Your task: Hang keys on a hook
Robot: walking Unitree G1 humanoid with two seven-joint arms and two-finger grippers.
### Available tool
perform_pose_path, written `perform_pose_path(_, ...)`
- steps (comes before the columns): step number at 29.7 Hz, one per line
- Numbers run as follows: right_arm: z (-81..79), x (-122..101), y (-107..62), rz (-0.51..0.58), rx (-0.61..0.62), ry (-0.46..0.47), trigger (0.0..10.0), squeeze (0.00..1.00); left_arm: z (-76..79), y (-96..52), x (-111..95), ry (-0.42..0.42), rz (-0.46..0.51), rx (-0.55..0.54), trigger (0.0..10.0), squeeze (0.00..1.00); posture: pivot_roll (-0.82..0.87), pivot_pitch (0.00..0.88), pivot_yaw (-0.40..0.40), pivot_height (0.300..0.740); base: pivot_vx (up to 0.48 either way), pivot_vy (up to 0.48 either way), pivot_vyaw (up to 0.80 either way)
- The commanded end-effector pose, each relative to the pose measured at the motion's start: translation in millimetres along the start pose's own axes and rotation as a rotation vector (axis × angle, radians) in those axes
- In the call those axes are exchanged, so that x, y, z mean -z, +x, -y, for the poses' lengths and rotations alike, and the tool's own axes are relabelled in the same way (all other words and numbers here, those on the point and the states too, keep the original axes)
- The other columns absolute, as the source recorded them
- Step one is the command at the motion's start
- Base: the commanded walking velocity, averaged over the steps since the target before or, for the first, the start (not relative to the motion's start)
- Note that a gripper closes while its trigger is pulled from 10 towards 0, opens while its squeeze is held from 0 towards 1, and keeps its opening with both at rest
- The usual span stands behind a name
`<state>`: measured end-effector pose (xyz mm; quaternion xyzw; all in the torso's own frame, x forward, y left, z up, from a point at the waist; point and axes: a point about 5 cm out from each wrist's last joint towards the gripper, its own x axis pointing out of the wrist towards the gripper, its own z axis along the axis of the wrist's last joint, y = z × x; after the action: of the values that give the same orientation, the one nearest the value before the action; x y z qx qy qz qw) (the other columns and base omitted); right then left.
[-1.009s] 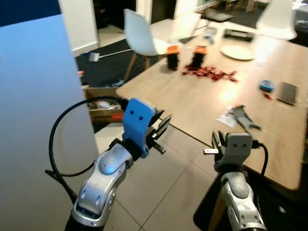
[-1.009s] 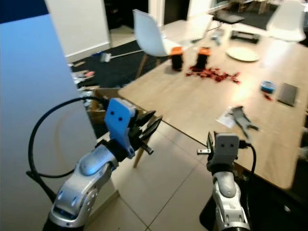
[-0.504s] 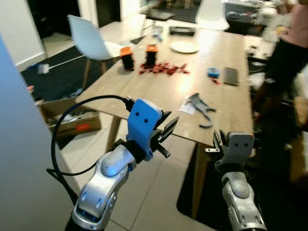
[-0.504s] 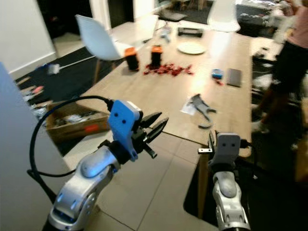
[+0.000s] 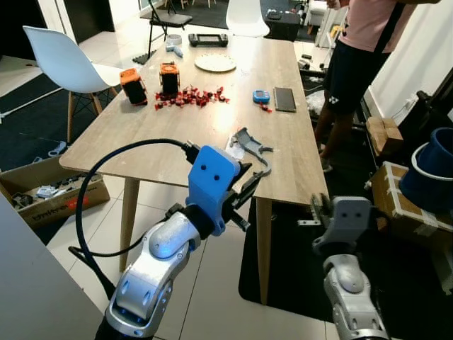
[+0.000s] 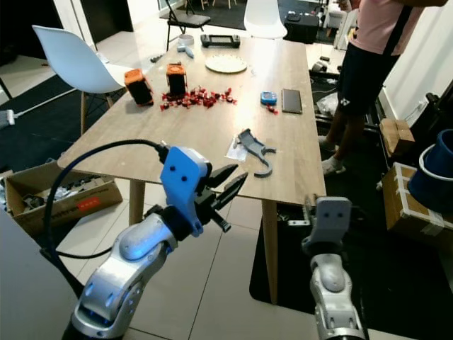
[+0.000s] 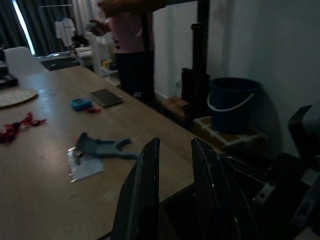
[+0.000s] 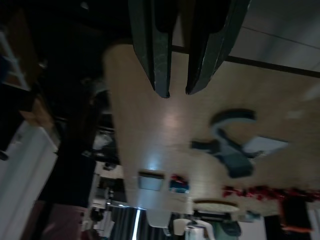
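Hook [image 6: 255, 152]: grey, lying flat on the table [image 6: 212, 131] near its front edge, partly on a white paper [image 6: 236, 151]. Keys cannot be made out.

Left gripper [image 6: 228, 185]: raised before the table's front edge, fingers slightly apart, nothing held.

Right gripper [image 8: 179, 92]: raised off the table's front corner, fingers [image 8: 156, 60] nearly together, nothing between them.

Farther back on the table: red scatter [image 6: 198, 98], two orange-topped containers [image 6: 139, 86], plate [image 6: 226, 64].

Person [image 6: 364, 64] standing at the table's right side; white chair [image 6: 67, 65] at its left.

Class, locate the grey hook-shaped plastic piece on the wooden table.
In the head views the grey hook-shaped plastic piece lies near the wooden table's near right corner, partly on a white paper slip, ahead of the left gripper.
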<state>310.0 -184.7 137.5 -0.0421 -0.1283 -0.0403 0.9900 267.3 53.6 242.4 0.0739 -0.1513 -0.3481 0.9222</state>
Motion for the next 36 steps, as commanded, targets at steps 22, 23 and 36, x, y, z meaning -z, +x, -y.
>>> perform_pose_path(22,-0.1,3.8,-1.8,-0.01,-0.013,-0.008,10.0,0.0,1.3,3.1,4.2,0.023,0.006,-0.014,10.0,0.0,0.1,0.155,-0.021,0.74,0.347,0.0,0.0)
perform_pose_path(23,-0.2,3.9,-1.9,-0.01,-0.013,-0.008,10.0,0.0,1.3,3.2,4.5,0.023,0.006,-0.015,10.0,0.0,0.1,0.155,-0.021,0.74,0.356,0.0,0.0)
perform_pose_path(36,0.2,4.8,-2.9,-0.015,-0.012,-0.009,10.0,0.0,1.8,-1.0,4.9,0.001,-0.009,0.065,10.0,0.0,0.1,0.162,-0.022,0.74,0.177,0.0,0.0)
